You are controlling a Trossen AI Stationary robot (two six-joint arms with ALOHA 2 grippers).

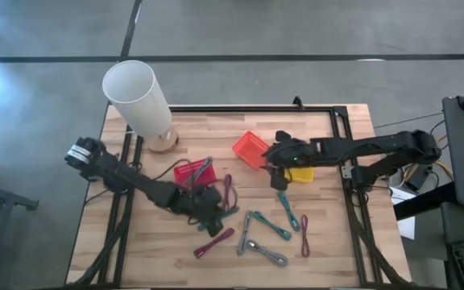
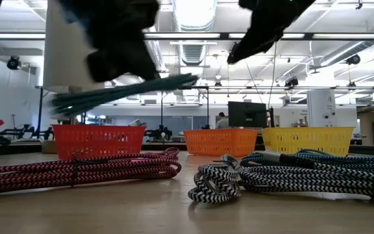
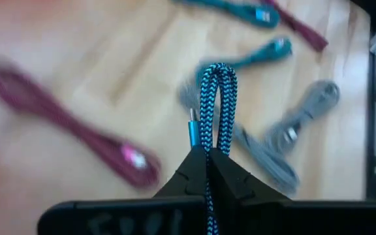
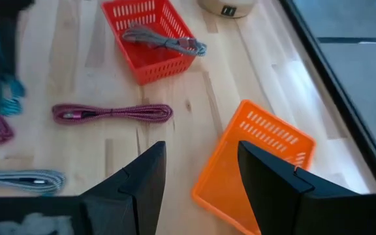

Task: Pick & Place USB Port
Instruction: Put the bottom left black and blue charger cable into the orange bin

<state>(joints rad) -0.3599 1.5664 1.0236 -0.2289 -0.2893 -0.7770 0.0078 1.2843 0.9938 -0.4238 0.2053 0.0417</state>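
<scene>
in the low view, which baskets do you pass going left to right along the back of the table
red basket → orange basket → yellow basket

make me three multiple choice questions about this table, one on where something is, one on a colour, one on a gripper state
1. Where does the grey cable lie?
A. in the red basket
B. in the orange basket
C. on bare wood

2. What colour is the cable in the left gripper?
A. magenta
B. blue and black
C. grey

3. How is the right gripper?
A. shut on a cable
B. shut, empty
C. open

Answers: 1 A, the right wrist view shows it inside the red basket. 2 B, the braided loop stands between the fingers. 3 C, wood shows between its fingers.
</scene>
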